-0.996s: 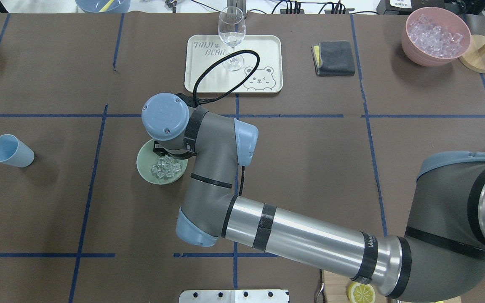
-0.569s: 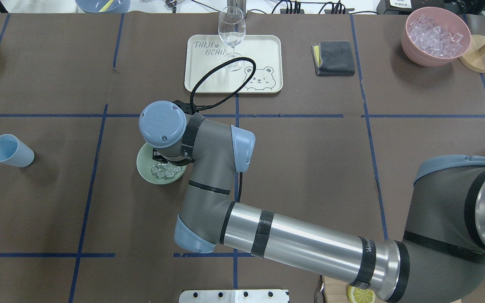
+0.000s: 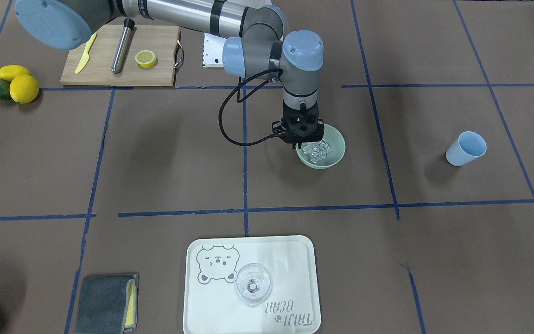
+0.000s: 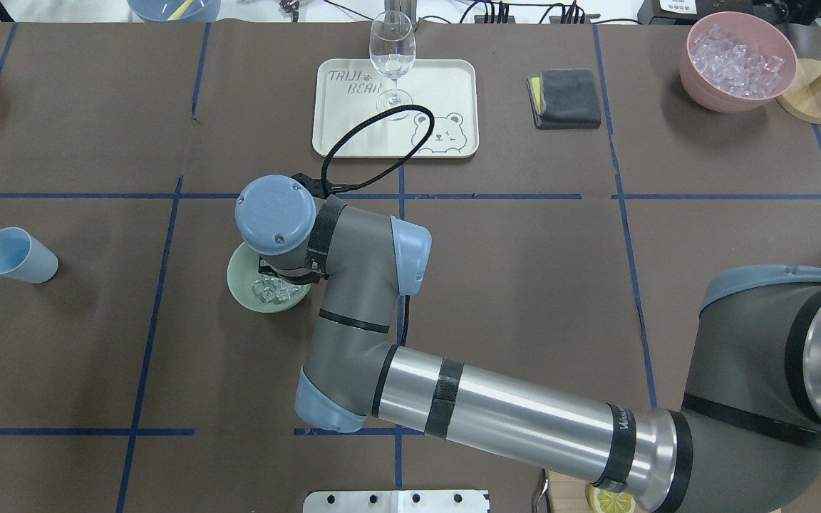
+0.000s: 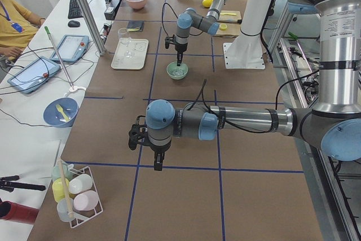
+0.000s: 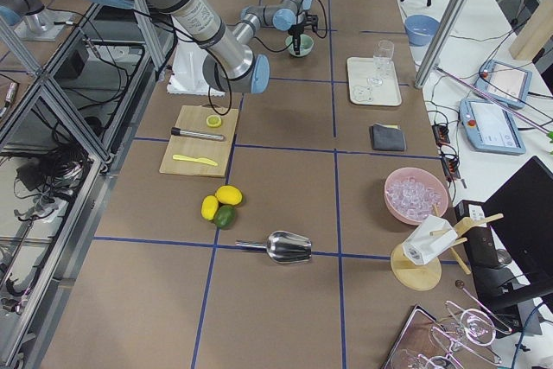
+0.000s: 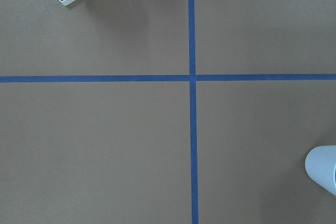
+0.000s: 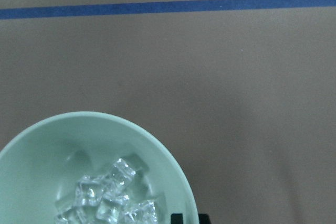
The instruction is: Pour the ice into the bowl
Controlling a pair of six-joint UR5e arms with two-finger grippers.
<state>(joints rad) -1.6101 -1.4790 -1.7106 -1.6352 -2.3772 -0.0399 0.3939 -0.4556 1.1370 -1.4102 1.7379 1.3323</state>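
Note:
The pale green bowl (image 4: 241, 283) stands on the brown mat left of centre, and the ice (image 4: 271, 291) lies inside it as a small heap of clear cubes. In the front-facing view my right gripper (image 3: 300, 141) points straight down onto the bowl's (image 3: 335, 147) rim nearest the arm, shut on that rim. The right wrist view looks into the bowl (image 8: 79, 140) at the ice (image 8: 110, 198), with a dark fingertip (image 8: 184, 217) beside the rim. My left gripper (image 5: 159, 165) hangs over bare mat far from the bowl; I cannot tell its state.
A light blue cup (image 4: 17, 256) stands empty at the far left. The cream tray (image 4: 446, 78) at the back holds a wine glass (image 4: 392, 53). A grey cloth (image 4: 564, 98) and a pink container of ice (image 4: 737, 60) sit back right. A cutting board (image 3: 121, 55) lies near the robot.
The right wrist has moved a little toward the robot and leftward. The bowl has slid slightly left with it, ice still inside.

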